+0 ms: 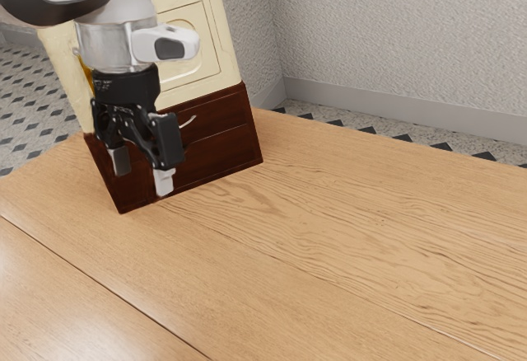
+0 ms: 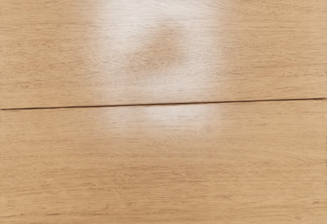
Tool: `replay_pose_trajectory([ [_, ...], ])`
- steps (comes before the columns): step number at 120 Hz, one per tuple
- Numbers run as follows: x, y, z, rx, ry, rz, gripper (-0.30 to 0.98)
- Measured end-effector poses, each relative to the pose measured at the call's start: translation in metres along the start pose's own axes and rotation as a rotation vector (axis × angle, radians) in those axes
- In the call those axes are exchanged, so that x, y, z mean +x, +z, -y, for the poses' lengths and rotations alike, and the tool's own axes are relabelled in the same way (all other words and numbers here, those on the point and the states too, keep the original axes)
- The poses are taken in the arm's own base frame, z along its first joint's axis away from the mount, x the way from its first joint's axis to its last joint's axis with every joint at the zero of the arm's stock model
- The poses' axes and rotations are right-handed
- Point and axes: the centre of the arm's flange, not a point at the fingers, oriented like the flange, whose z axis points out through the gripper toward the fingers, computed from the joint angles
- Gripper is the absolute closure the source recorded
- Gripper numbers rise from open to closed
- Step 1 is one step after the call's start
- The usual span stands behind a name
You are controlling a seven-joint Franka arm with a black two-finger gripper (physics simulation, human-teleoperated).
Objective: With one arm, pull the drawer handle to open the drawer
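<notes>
Exterior view: the tool (image 1: 142, 171) hangs pointing down in front of the cabinet (image 1: 221, 72), its two fingers spread well apart and gripping nothing. The arm (image 1: 123, 2) comes in from the exterior view's upper left and covers part of the cabinet's front. The cabinet stands at the far side of the bench (image 1: 329, 229), toward the exterior view's left, with a cream upper part that carries a framed panel (image 1: 207, 44) and a dark red-brown base below. In that base, the drawer (image 1: 226, 114) lies directly under the cream part, and the stretch of its front that shows looks flush with the base, so it appears closed. A pale, curved handle (image 1: 188, 122) sits on it, just to the exterior view's right of the tool's upper fingers; how near they are in depth I cannot tell. Below the drawer is another dark panel (image 1: 218, 159), partly hidden by the tool. Beyond the bench are a patterned floor (image 1: 375, 122) with dark diamonds and textured grey walls (image 1: 395, 31) that meet in a corner. In the wrist view, the bench's wood grain is crossed by a thin dark seam (image 2: 163, 103), and a pale glare (image 2: 153, 55) with a browner patch inside lies across the wood.
</notes>
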Motion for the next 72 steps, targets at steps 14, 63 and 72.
replay_pose_trajectory([
  [14,0.013,-0.013,-0.005,0.008,0.017,-0.137,0.00],
  [63,0.089,0.041,0.028,0.195,0.086,-0.222,0.01],
  [72,0.093,0.072,0.039,0.277,0.117,-0.227,0.01],
])
